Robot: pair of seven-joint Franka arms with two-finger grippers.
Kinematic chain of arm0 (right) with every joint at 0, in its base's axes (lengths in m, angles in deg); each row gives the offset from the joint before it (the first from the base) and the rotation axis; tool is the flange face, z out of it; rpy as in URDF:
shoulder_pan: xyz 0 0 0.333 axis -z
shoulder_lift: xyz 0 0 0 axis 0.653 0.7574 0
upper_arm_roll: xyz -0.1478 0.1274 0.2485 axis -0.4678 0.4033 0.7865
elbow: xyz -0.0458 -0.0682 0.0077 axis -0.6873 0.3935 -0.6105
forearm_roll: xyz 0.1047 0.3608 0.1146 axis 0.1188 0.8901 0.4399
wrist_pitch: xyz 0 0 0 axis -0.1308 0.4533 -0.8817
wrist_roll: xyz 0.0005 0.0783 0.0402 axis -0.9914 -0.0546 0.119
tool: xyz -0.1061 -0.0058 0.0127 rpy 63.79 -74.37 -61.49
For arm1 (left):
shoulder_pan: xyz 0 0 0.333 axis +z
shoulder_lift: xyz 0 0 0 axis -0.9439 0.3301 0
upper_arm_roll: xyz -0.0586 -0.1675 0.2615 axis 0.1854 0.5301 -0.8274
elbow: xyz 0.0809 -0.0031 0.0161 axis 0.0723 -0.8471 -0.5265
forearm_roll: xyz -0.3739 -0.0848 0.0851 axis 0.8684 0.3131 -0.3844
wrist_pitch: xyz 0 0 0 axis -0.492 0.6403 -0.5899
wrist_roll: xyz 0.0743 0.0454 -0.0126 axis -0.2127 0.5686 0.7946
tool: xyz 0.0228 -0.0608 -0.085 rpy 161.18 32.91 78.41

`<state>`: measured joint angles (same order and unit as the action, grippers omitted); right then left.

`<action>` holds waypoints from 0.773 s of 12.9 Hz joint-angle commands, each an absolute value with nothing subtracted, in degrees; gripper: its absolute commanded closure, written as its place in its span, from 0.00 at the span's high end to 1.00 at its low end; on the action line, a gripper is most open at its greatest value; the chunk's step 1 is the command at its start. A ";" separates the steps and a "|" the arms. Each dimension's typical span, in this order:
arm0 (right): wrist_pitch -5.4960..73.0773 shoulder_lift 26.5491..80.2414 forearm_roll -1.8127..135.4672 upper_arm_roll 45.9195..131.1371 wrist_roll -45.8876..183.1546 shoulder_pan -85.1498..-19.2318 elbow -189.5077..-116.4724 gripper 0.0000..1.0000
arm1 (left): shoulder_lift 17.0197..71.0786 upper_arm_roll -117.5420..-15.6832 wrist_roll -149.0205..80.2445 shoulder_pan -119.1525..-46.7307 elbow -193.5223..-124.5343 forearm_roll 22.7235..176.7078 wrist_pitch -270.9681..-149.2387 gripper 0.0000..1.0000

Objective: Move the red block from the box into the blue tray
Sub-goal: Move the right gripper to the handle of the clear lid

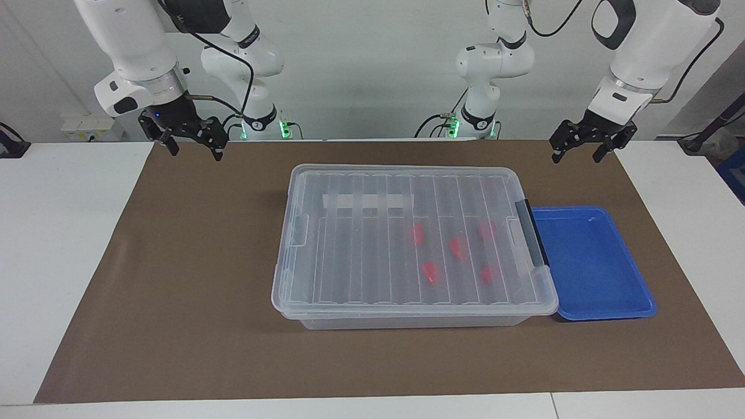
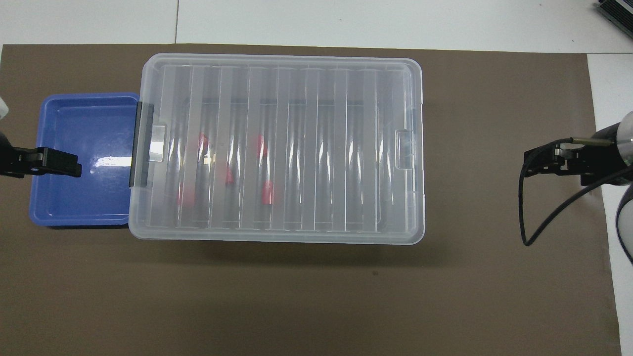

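The box (image 1: 407, 244) (image 2: 277, 148), a large clear bin, sits mid-mat with its ribbed lid shut and a black latch (image 1: 532, 233) on the end that meets the tray. Several red blocks show blurred through the lid, toward the tray's end of the box. The blue tray (image 1: 588, 265) (image 2: 79, 133) lies against the box at the left arm's end and holds nothing. My left gripper (image 1: 576, 157) (image 2: 74, 165) hangs open, high above the mat's edge near the tray. My right gripper (image 1: 195, 152) (image 2: 531, 165) hangs open over the mat's other end.
A brown mat (image 1: 174, 279) (image 2: 316, 296) covers the white table (image 1: 58, 233). A strip of white glare (image 1: 366, 201) lies on the lid. A black cable (image 2: 539, 222) loops down beside my right gripper. Both arm bases stand at the robots' edge of the table.
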<state>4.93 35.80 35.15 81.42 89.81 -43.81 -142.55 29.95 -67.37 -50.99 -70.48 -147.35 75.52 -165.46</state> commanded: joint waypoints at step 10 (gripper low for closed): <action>24.45 36.29 36.15 81.50 90.60 -46.38 -152.94 0.99 | 29.24 -67.71 -51.06 -70.64 -148.18 75.90 -166.11 1.00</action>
<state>20.08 36.20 35.20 81.48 89.85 -45.48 -149.88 29.95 -67.37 -50.99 -70.47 -147.35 75.52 -165.46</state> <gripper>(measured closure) 0.009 0.000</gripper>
